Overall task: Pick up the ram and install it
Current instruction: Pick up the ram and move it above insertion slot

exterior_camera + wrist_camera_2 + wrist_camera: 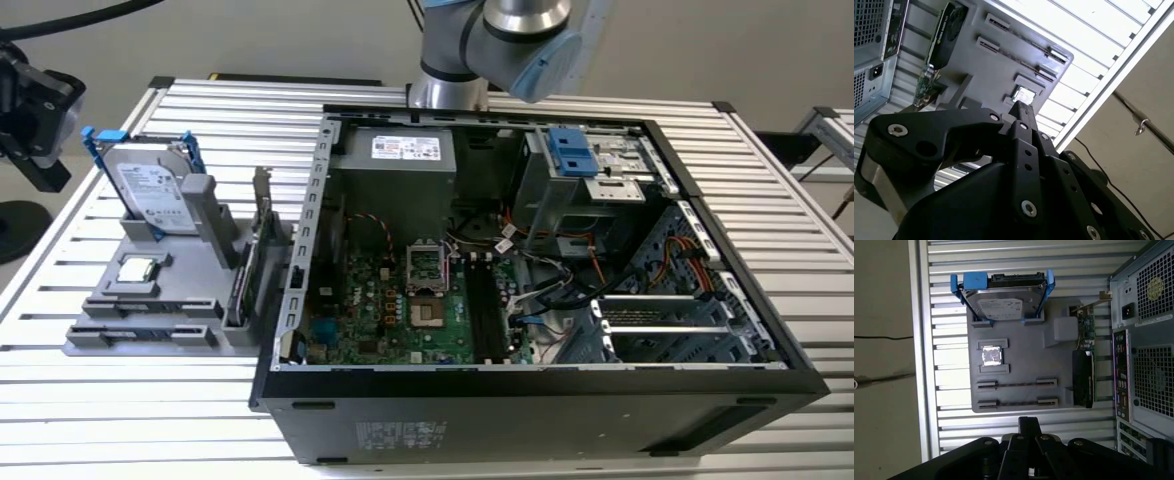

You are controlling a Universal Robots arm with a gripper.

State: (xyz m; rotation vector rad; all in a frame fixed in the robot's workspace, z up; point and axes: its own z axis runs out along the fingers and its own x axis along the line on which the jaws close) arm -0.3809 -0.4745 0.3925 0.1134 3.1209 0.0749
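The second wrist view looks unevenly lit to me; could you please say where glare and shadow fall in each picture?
In the second wrist view the slatted table washes out to white and the gripper is a dark mass; in the first wrist view the grey tray is evenly lit; in the exterior view the computer case is shadowed inside.

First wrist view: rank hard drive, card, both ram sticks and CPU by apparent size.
1. hard drive
2. card, seen edge-on
3. inner ram and outer ram, alike: long, thin
4. CPU: shortest, though its area rivals one ram's, so unsure
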